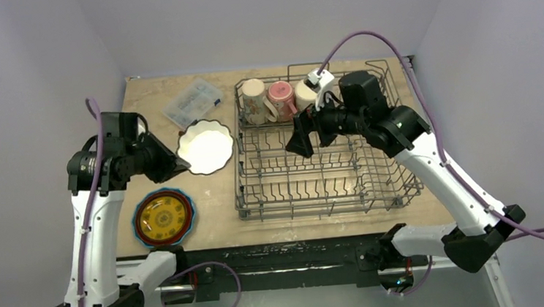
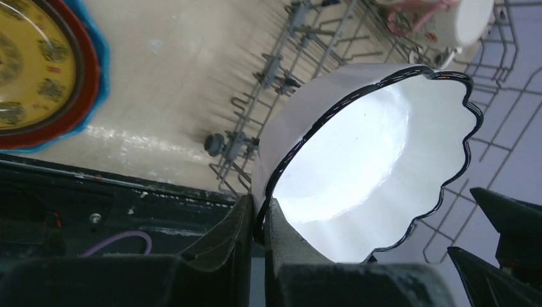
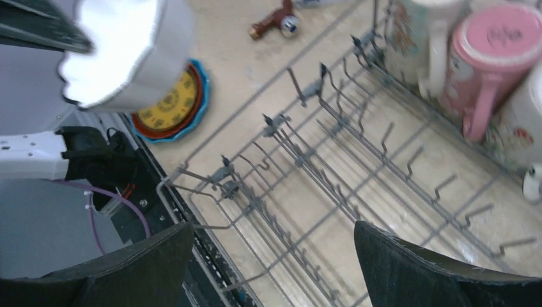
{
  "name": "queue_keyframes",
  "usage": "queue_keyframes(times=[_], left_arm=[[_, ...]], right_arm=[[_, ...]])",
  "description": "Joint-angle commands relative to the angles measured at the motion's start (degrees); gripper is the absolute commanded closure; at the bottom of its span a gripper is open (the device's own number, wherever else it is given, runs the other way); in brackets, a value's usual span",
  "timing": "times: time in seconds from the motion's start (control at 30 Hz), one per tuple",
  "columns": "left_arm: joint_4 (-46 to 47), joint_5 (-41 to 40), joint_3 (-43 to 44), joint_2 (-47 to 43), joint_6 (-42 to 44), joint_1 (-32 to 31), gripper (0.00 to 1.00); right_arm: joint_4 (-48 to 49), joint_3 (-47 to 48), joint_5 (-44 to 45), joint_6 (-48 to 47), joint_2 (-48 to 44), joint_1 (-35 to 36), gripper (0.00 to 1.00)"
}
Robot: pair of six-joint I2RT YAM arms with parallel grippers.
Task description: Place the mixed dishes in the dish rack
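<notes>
Left hand is pinching the scalloped bowl by 1 short stretch of its rim, nothing under the body. In the top view the bowl sits left of centre, tilted, and looks clear of the counter, just beside the left wall of the dish rack. Right hand is spread wide, holding nothing, hovering over the upper middle of the rack.

Risks as I see them:
- Edge grip on glossy glaze with the weight hanging off to one side. A quick swing or wrist roll could pivot the bowl in the pinch or slip it out.
- Coming in low clips the rack wall or the upright tines. The wavy rim can snag wire and lever itself free.
- Right hand sits over the open slots. If it stays put, the 2 arms could meet there.
- 3 mugs stand in the left half of the top row of the rack. Overshooting that way knocks them.
- A drop near the lower left could chip the stacked plates.
</notes>
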Motion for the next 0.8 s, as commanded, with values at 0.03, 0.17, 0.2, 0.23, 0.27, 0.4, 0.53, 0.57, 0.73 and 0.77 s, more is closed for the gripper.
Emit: queue_keyframes(times=[0.03,0.17,0.2,0.23,0.27,0.4,0.53,0.57,0.73,0.77], left_arm=[[4.9,11.1,4.8,3.7,-8.8,-7.7,1.00],[1.3,15.8,8.1,7.4,-8.2,-8.7,1.00],[0.7,15.2,9.2,7.7,-7.6,-9.2,1.00],[0.2,13.6,10.0,7.7,-7.2,-9.7,1.00],[-0.2,12.3,10.2,7.4,-7.6,-10.1,1.00],[0.5,12.1,9.5,7.2,-9.3,-11.2,1.00],[-0.2,10.3,10.9,9.1,-9.1,-14.2,1.00],[-0.8,9.3,11.5,9.7,-9.1,-15.4,1.00],[-1.3,5.0,13.6,11.7,-10.4,-20.6,1.00],[-1.4,4.5,14.0,12.1,-10.6,-21.2,1.00]], right_arm=[[9.0,5.7,6.7,-10.6,-3.8,11.5,0.02],[10.0,10.3,12.9,-19.5,-3.7,20.6,0.01],[8.8,12.1,12.9,-20.6,-2.5,21.5,0.01],[7.6,13.3,12.6,-21.6,-1.2,22.5,0.01],[6.4,14.2,13.2,-22.4,0.0,23.9,0.01],[0.7,20.2,20.5,-25.0,6.2,33.0,0.01],[0.5,22.4,24.0,-26.4,9.7,38.5,0.03],[-0.3,23.6,24.0,-26.9,11.1,39.1,0.05],[-5.6,28.5,23.7,-29.6,17.8,40.0,0.20],[-6.3,28.0,24.6,-29.9,18.6,40.0,0.23]])
